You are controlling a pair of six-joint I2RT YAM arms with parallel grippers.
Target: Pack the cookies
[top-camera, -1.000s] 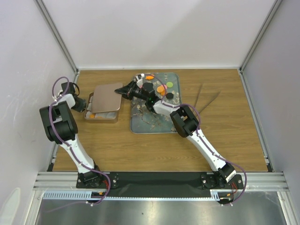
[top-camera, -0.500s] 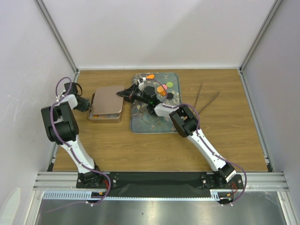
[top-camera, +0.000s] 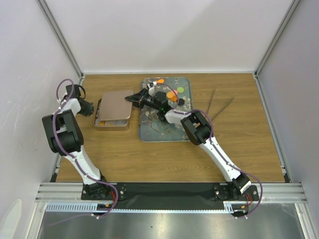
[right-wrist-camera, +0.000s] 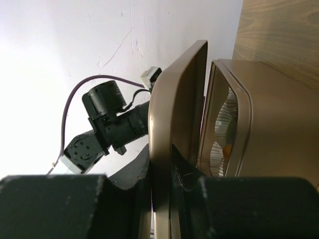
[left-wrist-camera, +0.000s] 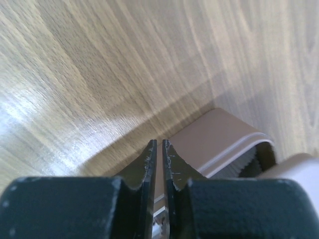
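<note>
The right fingers [right-wrist-camera: 183,174] pinch a smooth bronze, round-cornered lid [top-camera: 115,103] partly over the rectangular metal tin [top-camera: 110,125]; the left fingers [left-wrist-camera: 147,167] sit closed, empty, left of it; disc cookies [top-camera: 172,94] lie right

The lid [top-camera: 115,104] covers most of the tin [top-camera: 110,124] — only its near and left strips are open. Left gripper [top-camera: 89,108] crowds the tin's left; right gripper [top-camera: 128,98] and tray [top-camera: 154,132] its right — bare table [top-camera: 149,159] in front.

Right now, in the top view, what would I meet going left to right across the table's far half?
Left arm's black fingers → rose-gold rectangular metal tin → right arm's black fingers, clamped on the tin's flat rose-gold lid → floral-patterned rectangular tray.
</note>
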